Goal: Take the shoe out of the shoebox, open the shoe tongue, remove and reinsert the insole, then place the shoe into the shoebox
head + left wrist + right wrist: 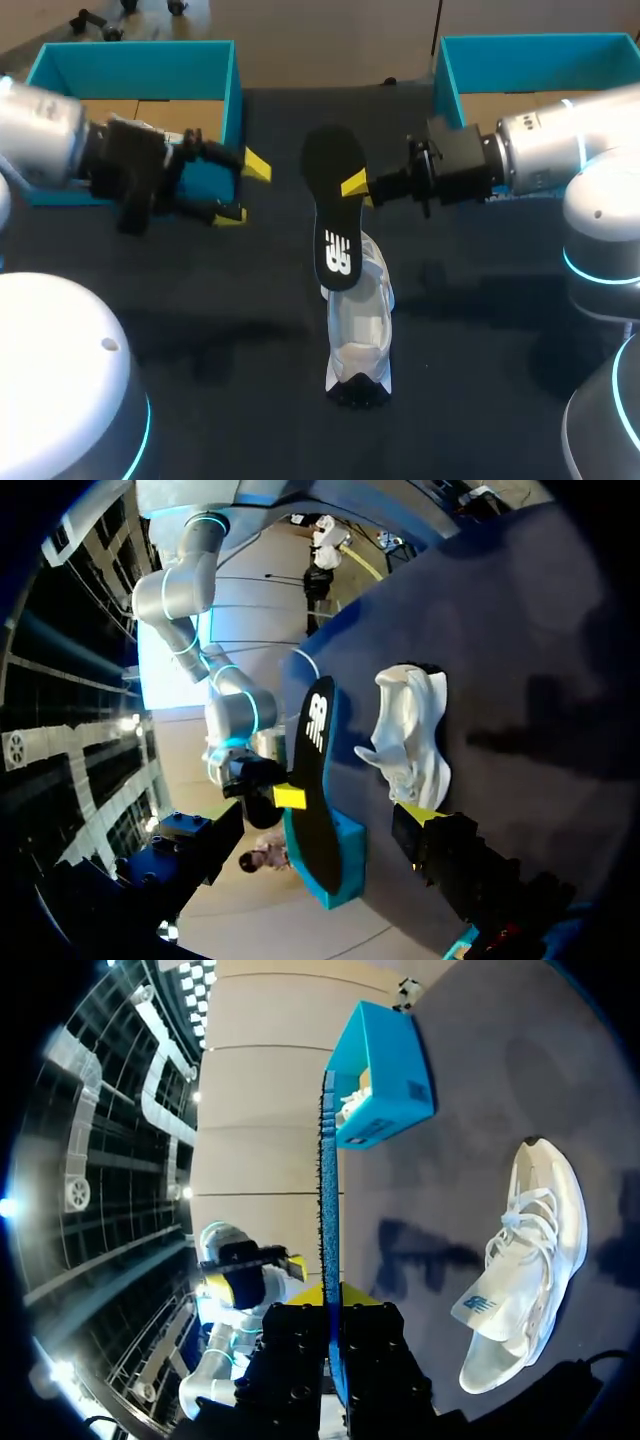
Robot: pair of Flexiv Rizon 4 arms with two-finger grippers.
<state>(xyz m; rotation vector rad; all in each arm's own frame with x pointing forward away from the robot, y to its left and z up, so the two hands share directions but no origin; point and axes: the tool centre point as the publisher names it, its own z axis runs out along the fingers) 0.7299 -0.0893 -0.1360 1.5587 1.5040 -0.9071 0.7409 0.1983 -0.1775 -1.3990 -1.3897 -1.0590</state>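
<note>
Showing the right gripper (356,186) clenched on a long black foam insole (336,215) with a white mark near one end, its yellow-tipped fingers pressing the two faces from opposite sides; the right wrist view presents the insole edge-on between those fingers. The insole is held above the dark table (480,330), one end over a white lace-up sneaker (360,320) that lies outside both boxes near the table's middle; whether insole and sneaker touch cannot be told. The sneaker's tongue (482,1305) is folded out of the opening. The left gripper (245,190) hangs released, fingers spread and holding nothing, just in front of the left teal cardboard shoebox (130,60). The right teal cardboard shoebox (540,48) stands behind the right arm.
</note>
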